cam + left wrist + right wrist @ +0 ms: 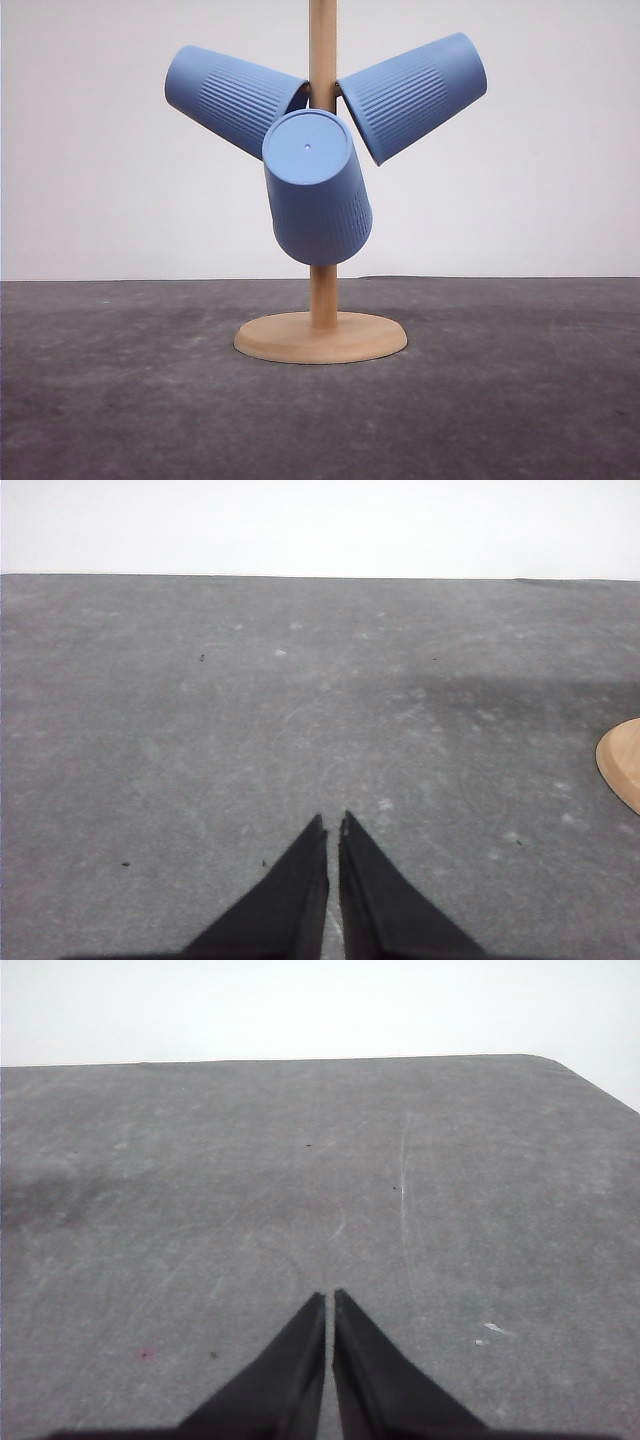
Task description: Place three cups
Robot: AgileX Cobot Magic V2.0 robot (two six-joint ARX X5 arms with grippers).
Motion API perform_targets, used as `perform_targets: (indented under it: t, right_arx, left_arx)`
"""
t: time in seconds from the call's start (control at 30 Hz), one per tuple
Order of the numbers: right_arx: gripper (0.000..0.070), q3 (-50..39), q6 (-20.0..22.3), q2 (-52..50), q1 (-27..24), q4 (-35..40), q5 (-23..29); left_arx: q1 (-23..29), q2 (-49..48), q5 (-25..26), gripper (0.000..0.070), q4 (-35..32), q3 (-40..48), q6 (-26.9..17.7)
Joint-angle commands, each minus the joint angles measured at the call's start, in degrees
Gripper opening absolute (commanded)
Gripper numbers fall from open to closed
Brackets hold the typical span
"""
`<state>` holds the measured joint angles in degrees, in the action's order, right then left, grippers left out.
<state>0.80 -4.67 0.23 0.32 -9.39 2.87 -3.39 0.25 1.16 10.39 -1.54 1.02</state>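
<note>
Front view: a wooden cup stand (322, 300) occupies the centre of the frame, made of a round pale post rising from a flat disc base that rests on a dark grey, matte, faintly mottled table (120, 400). The post is cut off by the top edge of the frame. Behind is a plain white wall (90, 200).

Three light-blue tumblers hang on the stand, all tapered, with fine vertical ribbing on the body and a smooth band at the base. The left cup (232, 98) sits in the upper left of centre, tilted, base outward and up. The right cup (412, 96) mirrors it at upper right of centre. The front cup (316, 188) hangs in the centre, its flat round base turned toward the camera with a small dot at the middle; it covers part of the post. The pegs carrying the cups are hidden inside them, and all three mouths face the post, and part of the left cup's dark opening can be seen.

Left wrist view: the left gripper (333, 825) shows two black pointed fingers brought together with a thin slit between, grasping nothing, above the bare table. A sliver of the wooden base shows at the right edge.

Right wrist view: the right gripper (329, 1300) is likewise clenched and empty, over scratched grey tabletop with a rounded corner at upper right.
</note>
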Motion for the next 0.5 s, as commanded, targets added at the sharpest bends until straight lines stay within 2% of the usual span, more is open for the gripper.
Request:
perform_targets:
  t: [0.0, 0.47]
  right_arx:
    - [0.0012, -0.1, 0.2, 0.0, 0.0, 0.4, 0.2]
    - [0.0012, -0.1, 0.2, 0.0, 0.0, 0.4, 0.2]
  left_arx:
    - [0.1, 0.0, -0.3, 0.0000, 0.3, 0.8, -0.5]
    - [0.1, 0.0, -0.3, 0.0000, 0.3, 0.8, -0.5]
